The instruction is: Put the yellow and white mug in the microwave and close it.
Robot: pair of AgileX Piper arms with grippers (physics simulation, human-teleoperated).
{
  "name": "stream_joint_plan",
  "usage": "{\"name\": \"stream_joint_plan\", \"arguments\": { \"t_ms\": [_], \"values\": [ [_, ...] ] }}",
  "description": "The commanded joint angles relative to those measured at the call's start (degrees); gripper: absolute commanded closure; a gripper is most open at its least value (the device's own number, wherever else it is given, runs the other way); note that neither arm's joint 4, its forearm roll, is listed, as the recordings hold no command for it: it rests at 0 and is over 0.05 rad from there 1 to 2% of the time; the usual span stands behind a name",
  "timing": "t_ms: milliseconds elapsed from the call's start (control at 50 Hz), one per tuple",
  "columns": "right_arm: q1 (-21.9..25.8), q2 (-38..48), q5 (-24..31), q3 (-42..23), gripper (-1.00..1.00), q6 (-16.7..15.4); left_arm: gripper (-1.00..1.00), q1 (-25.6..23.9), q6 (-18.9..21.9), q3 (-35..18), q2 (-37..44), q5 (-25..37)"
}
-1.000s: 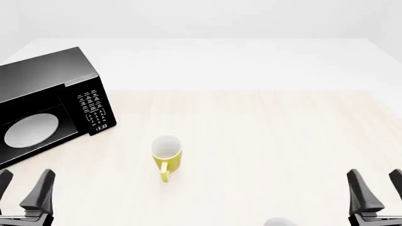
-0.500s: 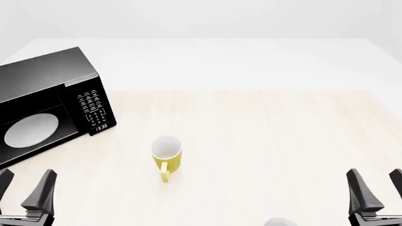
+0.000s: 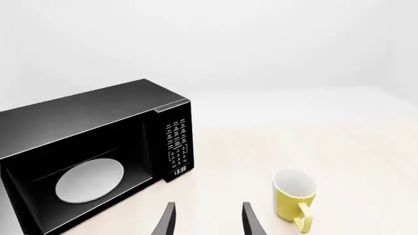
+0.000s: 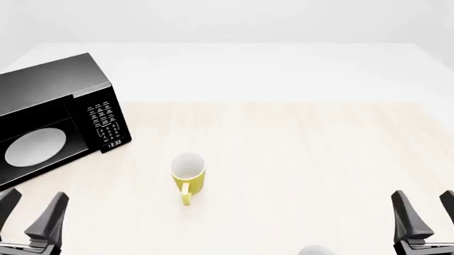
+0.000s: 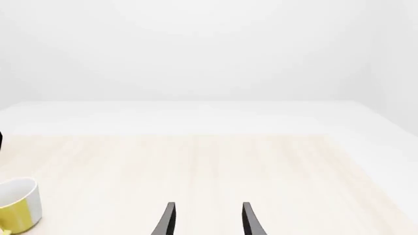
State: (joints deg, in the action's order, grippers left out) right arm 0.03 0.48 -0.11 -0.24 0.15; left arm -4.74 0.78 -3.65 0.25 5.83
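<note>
The yellow and white mug (image 4: 188,178) stands upright on the wooden table, handle toward the near edge; it also shows in the left wrist view (image 3: 294,199) and at the edge of the right wrist view (image 5: 18,203). The black microwave (image 4: 53,114) sits at the far left with its cavity exposed and a white turntable plate (image 4: 34,147) inside; its door is out of sight. Near the table's front left corner my left gripper (image 4: 30,212) is open and empty, well short of the mug. My right gripper (image 4: 427,212) is open and empty at the front right.
A small white rounded object (image 4: 314,250) peeks over the bottom edge between the arms. The wooden tabletop (image 4: 298,154) stretches right of the mug, with a white surface behind it.
My left gripper has shifted slightly to the right along the front edge. The mug, microwave and right gripper have not moved.
</note>
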Motion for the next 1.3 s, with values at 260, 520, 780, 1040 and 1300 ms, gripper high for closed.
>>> {"name": "stream_joint_plan", "arguments": {
  "t_ms": [260, 520, 780, 1040, 1300],
  "values": [
    [0.0, 0.0, 0.0, 0.0, -1.00, 0.0, -1.00, -7.9, 1.0, -6.9, 4.1, 7.9],
    [0.0, 0.0, 0.0, 0.0, -1.00, 0.0, -1.00, -11.3, -1.8, -11.2, 14.5, 6.0],
    [0.0, 0.0, 0.0, 0.0, -1.00, 0.0, -1.00, -14.7, -5.3, -15.4, 22.9, 4.7],
    [0.0, 0.0, 0.0, 0.0, -1.00, 0.0, -1.00, -17.6, -10.2, -19.6, 31.3, 3.9],
    [0.0, 0.0, 0.0, 0.0, -1.00, 0.0, -1.00, -19.1, -15.9, -20.6, 38.6, 3.4]
  ]
}}
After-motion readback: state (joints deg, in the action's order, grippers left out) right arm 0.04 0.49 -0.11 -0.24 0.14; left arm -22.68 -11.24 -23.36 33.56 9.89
